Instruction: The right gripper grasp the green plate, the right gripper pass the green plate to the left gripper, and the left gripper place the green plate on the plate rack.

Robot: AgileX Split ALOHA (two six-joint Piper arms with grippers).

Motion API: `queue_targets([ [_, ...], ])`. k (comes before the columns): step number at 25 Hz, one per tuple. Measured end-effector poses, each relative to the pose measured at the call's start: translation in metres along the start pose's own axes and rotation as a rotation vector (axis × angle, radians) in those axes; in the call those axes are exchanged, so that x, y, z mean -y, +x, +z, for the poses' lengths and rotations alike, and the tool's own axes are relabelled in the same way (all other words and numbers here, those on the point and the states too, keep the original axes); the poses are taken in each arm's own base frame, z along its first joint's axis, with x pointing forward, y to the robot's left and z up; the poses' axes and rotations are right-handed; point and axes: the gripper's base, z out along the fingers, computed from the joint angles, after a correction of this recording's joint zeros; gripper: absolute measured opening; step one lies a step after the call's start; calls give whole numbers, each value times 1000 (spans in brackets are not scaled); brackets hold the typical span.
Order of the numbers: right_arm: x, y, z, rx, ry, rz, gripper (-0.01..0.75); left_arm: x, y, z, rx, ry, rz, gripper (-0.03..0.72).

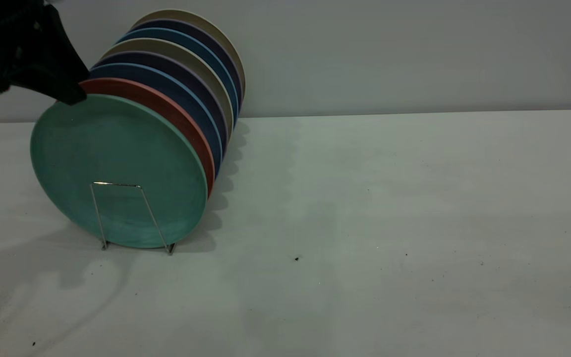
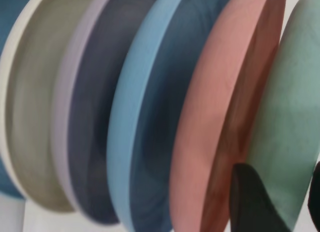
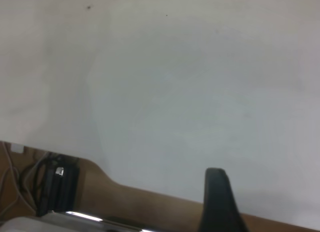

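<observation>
A plain grey wall stands behind a wide, pale matte tabletop (image 1: 389, 208) that carries a few dark specks. At the exterior view's left end sits a thin silver wire plate rack (image 1: 129, 215), its front trapezoid loop standing upright before a row of plates set on edge. The round teal-green matte plate (image 1: 117, 171) stands at the front of that row, in the nearest slot, leaning slightly back and resting against the loop. Directly behind it comes a salmon-pink plate (image 1: 166, 106), then a light blue plate (image 1: 186, 101), a dark navy plate (image 1: 201, 94), a beige plate (image 1: 216, 84) and further blue and beige ones farther back.

The bulky black left hand (image 1: 70, 94) hangs at the upper left rim of the green plate. In the left wrist view one dark finger (image 2: 252, 202) lies in the gap between the pink plate (image 2: 215, 117) and the green plate (image 2: 295, 122), and a sliver of the other finger shows on the green plate's far side, so the hand straddles the rim; whether it presses the plate or stands loose around it I cannot tell.

The right hand is out of the exterior view. Its wrist camera shows only one black finger (image 3: 219, 202) over the tabletop's edge (image 3: 150, 189), with brown floor and cables beyond; I cannot tell how its fingers stand.

No brand, label or writing is legible anywhere.
</observation>
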Motion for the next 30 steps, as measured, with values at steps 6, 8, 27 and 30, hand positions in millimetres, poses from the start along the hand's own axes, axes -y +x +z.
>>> queue_targets([
  [6, 1, 1, 0, -7, 13, -8, 523, 5, -12, -40, -12, -36, -43, 387],
  [8, 0, 1, 0, -13, 2, -32, 523, 9, -18, -60, -7, -50, -68, 392],
  [27, 5, 33, 20, -134, 41, -78, 523, 126, -57, -250, 25, -221, -748, 393],
  [30, 10, 36, 17, -118, 112, -42, 523, 144, -56, -267, 49, -298, -852, 393],
])
